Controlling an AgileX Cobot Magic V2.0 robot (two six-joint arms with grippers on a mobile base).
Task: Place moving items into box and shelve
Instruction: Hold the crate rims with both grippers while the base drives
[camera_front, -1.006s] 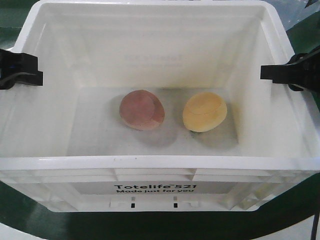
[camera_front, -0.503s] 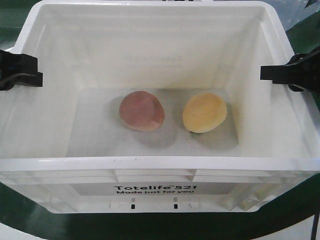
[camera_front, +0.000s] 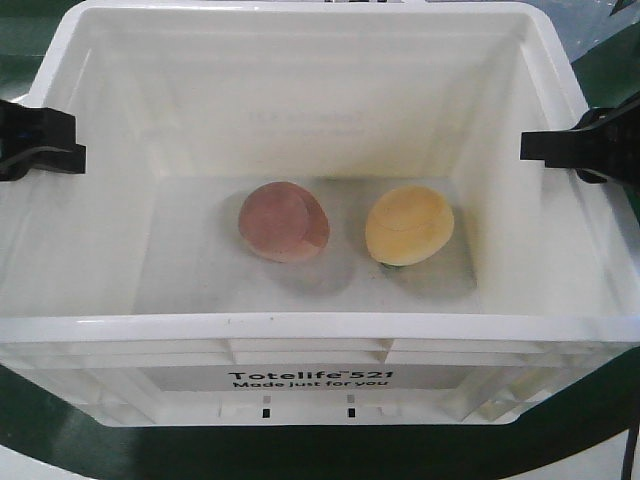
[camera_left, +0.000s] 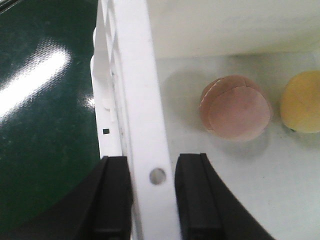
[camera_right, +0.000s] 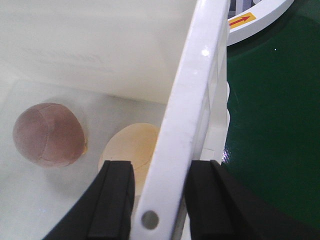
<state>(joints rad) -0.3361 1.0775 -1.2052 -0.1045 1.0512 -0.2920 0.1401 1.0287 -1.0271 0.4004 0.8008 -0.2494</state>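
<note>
The white ribbed box (camera_front: 320, 327) fills the front view, with black "Totelife 521" print on its near wall. Two moving items lie on its floor: a reddish-brown lump (camera_front: 284, 220) on the left and a yellow-orange lump (camera_front: 409, 224) on the right, a small gap apart. My left gripper (camera_front: 70, 140) is clamped over the left rim (camera_left: 135, 75), one finger outside and one inside. My right gripper (camera_front: 530, 145) straddles the right rim (camera_right: 200, 75) the same way. Both lumps show in the wrist views, the reddish one (camera_left: 236, 114) (camera_right: 48, 134) and the yellow one (camera_left: 301, 101) (camera_right: 127, 147).
A dark green glossy surface (camera_left: 45, 125) (camera_right: 275, 125) lies outside both side walls. A white curved band with a red arrow on a yellow label (camera_right: 250, 17) runs past the box's far right corner. Crinkled clear plastic (camera_front: 610, 20) shows at the top right.
The box's near wall sits a few pixels lower in the front view. The two lumps and both grippers keep their places relative to the box.
</note>
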